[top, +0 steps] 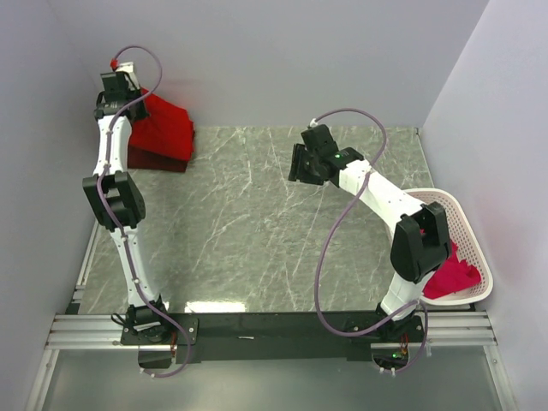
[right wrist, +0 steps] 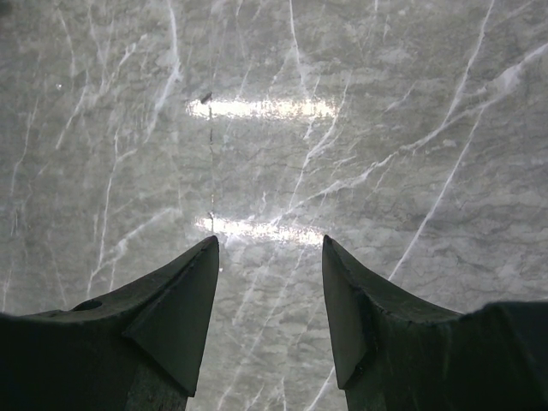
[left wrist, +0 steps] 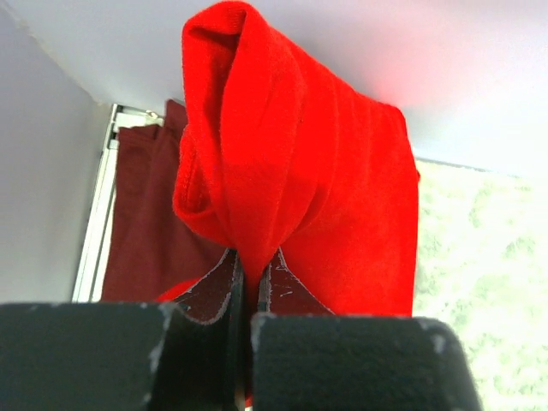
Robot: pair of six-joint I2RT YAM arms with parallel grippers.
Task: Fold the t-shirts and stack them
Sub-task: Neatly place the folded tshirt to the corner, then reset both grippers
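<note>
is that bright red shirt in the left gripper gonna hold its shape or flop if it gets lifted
Probably floppy: the red shirt bunches into soft, rounded folds above the left gripper, which is pinched shut on it. Its fuzzy-looking weave suggests that it will not slide out of the pinch easily.

Far left corner: I see a flat shirt point(top: 158, 161) lying on the table point(top: 248, 240).
Above it: a hanging shirt point(left wrist: 291, 171), clamped in my left gripper point(left wrist: 248, 257).
Right edge, towards the near corner: basket point(top: 467, 214), with a basket shirt point(top: 452, 276) inside.
Mid-table, towards the back edge: my right gripper point(right wrist: 270, 257), above the table.
</note>
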